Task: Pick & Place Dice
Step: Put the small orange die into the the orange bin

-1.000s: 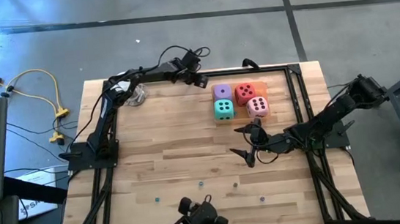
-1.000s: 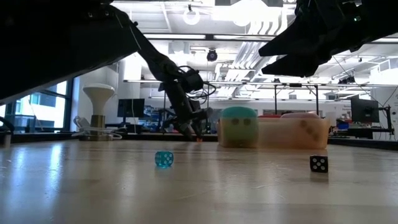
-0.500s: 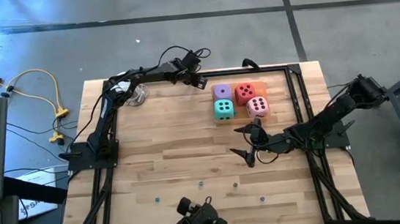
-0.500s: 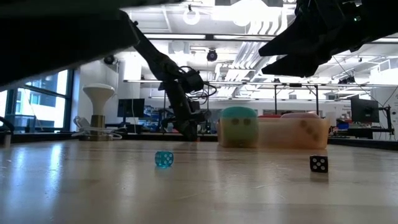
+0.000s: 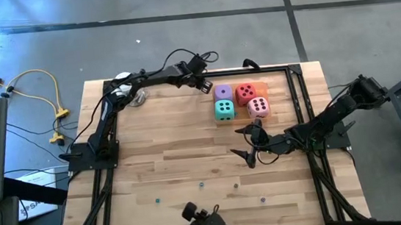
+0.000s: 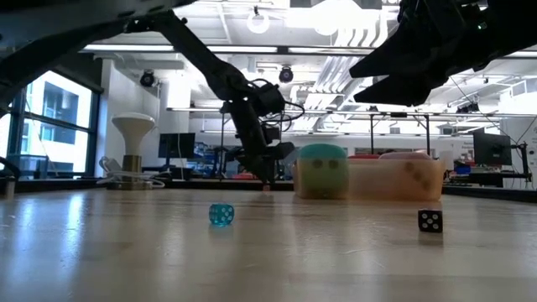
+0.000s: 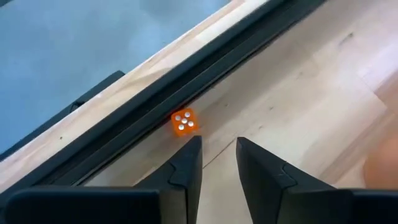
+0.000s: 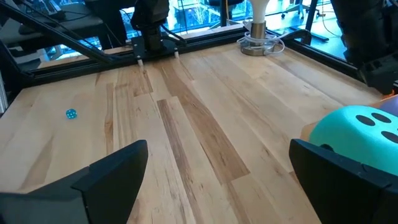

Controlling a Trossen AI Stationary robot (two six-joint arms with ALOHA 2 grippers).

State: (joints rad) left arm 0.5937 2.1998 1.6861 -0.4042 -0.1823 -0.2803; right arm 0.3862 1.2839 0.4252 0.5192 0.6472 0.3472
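Dice sit bunched together at the far right part of the wooden table: the purple die and the red die side by side toward the back rail, with the teal die just in front of the purple one and the pink die just in front of the red one, all four touching or nearly so. From table height the teal die and the pink die show as a low block at the far side. The left gripper reaches along the back rail, just beside the purple die but apart from it; its fingers stand close together with a narrow gap and nothing between them, tips just short of a tiny orange die lying against the black frame rail. The right gripper hovers nearer the table's middle, in front of the pink die and clear of it, its jaws spread wide and empty; the teal die shows past one of its fingers. A small blue die and a small black die lie on the near boards, well apart from the big cubes
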